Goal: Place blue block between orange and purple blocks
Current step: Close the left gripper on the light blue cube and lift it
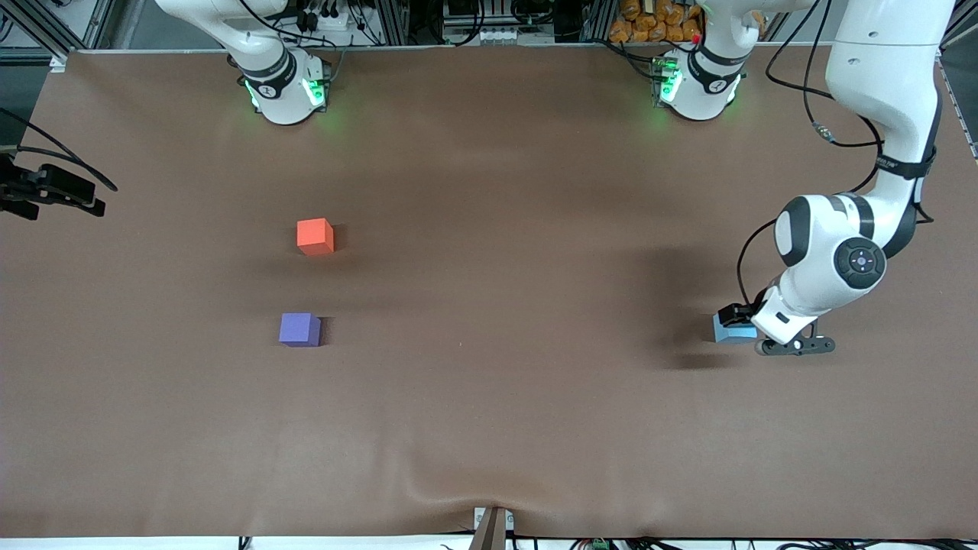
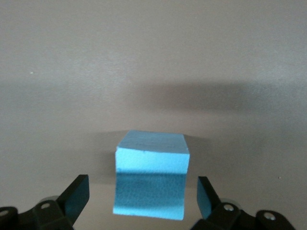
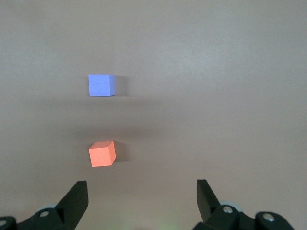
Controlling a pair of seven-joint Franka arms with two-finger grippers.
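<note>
The blue block (image 1: 728, 331) rests on the table toward the left arm's end, partly covered by the left hand. My left gripper (image 1: 738, 324) is down around it and open: in the left wrist view the blue block (image 2: 151, 179) stands between the fingers (image 2: 76, 196) with a gap on each side. The orange block (image 1: 315, 236) and the purple block (image 1: 299, 329) lie toward the right arm's end, the purple one nearer the front camera, with a bare gap between them. My right gripper (image 3: 142, 201) hangs open and empty above the table near the orange block (image 3: 102, 154) and purple block (image 3: 101, 85).
Brown cloth (image 1: 497, 397) covers the whole table. In the front view, my right gripper with its cables (image 1: 47, 191) juts in at the table's edge at the right arm's end. The two arm bases (image 1: 284, 92) (image 1: 697, 88) stand along the table edge farthest from the front camera.
</note>
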